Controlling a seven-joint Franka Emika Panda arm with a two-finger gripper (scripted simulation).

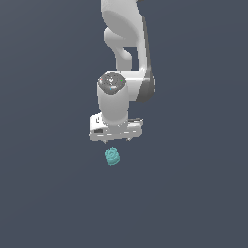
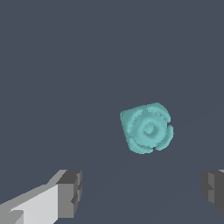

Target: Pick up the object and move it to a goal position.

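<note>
The object (image 1: 112, 156) is a small teal knobbly lump with ringed ridges, lying on the dark grey floor. My white gripper (image 1: 116, 139) hangs just above and behind it in the exterior view, pointing down. In the wrist view the object (image 2: 147, 128) lies beyond the gap between my two fingertips (image 2: 70, 192), which stand wide apart. The gripper (image 2: 142, 190) is open and holds nothing. The object is untouched.
The floor (image 1: 193, 193) is a plain dark grey surface all around. The white arm (image 1: 126, 43) rises behind the gripper toward the top of the exterior view. No goal marker shows.
</note>
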